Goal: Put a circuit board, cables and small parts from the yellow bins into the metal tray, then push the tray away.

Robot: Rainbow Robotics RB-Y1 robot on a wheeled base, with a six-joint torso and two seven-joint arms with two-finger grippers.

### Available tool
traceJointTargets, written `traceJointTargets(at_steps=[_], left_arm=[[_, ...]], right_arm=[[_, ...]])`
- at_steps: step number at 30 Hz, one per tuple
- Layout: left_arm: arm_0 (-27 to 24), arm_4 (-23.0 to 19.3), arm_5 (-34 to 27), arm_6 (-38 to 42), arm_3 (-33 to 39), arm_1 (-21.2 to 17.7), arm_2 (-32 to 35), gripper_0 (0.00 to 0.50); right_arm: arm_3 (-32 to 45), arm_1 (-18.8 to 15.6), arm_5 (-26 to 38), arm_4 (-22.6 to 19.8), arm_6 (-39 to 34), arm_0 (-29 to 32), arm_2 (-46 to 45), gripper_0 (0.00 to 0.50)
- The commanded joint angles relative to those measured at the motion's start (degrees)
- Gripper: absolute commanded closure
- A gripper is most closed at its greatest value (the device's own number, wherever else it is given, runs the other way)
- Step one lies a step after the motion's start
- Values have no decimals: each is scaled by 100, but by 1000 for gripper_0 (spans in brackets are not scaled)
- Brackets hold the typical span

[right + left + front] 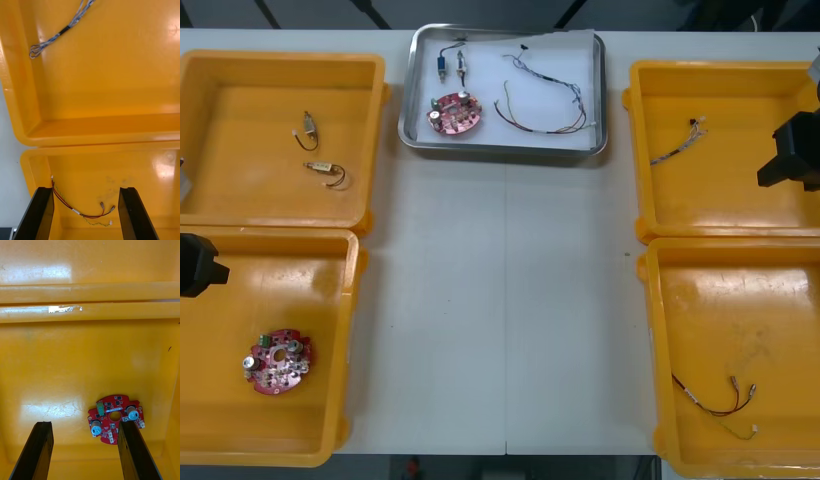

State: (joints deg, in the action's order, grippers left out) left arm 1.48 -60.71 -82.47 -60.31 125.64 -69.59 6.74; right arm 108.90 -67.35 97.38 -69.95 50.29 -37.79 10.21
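Note:
The metal tray stands at the far middle of the table, white inside. In it lie a red circuit board, small metal parts, a blue and white cable and a red and yellow cable. My left gripper hangs at the left edge over the near left bin; its wrist view shows it open above another red circuit board. My right gripper hovers at the right edge, open, with nothing between its fingers.
The far left yellow bin holds small metal parts. The far right bin holds a blue and white cable. The near right bin holds a red and yellow cable.

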Motion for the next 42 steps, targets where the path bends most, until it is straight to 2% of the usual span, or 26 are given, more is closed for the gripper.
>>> traceJointTargets(at_steps=[1, 6, 12, 16, 23, 34, 42], left_arm=[[36, -37, -6, 177, 30, -257, -50, 0], [36, -37, -6, 177, 30, -257, -50, 0], [36, -37, -6, 177, 30, -257, -50, 0], [36, -37, -6, 177, 30, -257, -50, 0], [36, -37, -6, 177, 30, -257, -50, 0], [36, -37, -6, 177, 30, -257, -50, 0], [36, -37, -6, 177, 30, -257, -50, 0]], right_arm=[[457, -112, 53, 16, 323, 862, -907, 0], [729, -112, 35, 43, 464, 1653, -1522, 0], [756, -103, -307, 157, 631, 2180, -1689, 0], [747, 29, -474, 342, 754, 2373, -1689, 0], [747, 486, -492, 922, 1018, 2628, -1689, 0], [940, 828, -597, 1291, 1325, 3041, -1689, 0], [1388, 1083, -597, 1651, 1413, 3419, -1689, 0]])
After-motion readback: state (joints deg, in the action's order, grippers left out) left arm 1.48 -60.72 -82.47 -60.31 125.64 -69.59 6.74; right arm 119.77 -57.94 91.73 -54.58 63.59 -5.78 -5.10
